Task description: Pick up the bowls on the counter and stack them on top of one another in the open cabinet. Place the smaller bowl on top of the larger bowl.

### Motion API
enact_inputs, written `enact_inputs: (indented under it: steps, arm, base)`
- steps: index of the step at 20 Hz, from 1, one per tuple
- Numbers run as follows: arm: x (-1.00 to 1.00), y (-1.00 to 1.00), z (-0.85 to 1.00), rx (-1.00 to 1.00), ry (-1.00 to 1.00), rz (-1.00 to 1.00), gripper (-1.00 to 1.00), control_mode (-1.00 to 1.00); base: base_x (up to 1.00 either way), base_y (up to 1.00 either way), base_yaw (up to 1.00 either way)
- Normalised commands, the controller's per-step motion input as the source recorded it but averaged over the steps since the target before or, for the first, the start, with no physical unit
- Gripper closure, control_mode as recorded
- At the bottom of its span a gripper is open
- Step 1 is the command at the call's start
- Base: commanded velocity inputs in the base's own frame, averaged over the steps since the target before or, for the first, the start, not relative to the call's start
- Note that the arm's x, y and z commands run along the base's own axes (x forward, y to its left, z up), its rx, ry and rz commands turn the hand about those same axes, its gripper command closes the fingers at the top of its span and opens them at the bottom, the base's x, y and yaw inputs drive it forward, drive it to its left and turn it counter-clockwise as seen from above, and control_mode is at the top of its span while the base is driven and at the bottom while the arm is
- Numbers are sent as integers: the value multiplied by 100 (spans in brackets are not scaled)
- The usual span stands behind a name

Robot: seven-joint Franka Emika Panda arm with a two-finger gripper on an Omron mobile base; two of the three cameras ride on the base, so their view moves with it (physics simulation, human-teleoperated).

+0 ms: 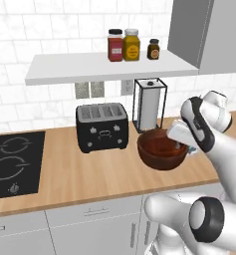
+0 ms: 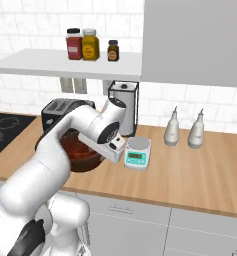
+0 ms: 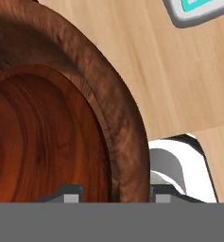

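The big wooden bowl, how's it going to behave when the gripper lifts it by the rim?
The larger bowl looks rigid, with thick wooden walls, so it likely won't flex. Held at one side by the gripper, it may tip away. The smaller bowl resting inside could slide.

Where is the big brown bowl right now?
The larger bowl sits on the counter, right of the black toaster and in front of the paper towel holder.

Arm is all glossy white, fat rounded link shells, kinda tube-shaped with bulgy elbows. Joints have dark charcoal rings and round black end caps with a grey disc in the middle, one big one low in the left base view. Gripper has small grey blocky finger tips.
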Motion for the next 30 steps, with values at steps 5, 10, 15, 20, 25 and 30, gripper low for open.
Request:
enact_inputs:
  steps: [5,10,15,20,25,30]
  arm:
    - [-14,0,87,9,-1,-7,100,-100]
    - [-6,4,98,12,-4,-1,100,-100]
    - [0,33,89,16,0,0,100,-100]
    - [1,62,56,16,-6,0,100,-100]
    - [12,74,49,11,-21,-5,100,-100]
    - [30,72,41,1,-26,-18,100,-100]
  base:
    - [0,0,0]
    - [0,0,0]
    - [0,0,0]
    - [0,0,0]
    - [0,0,0]
    - [0,0,0]
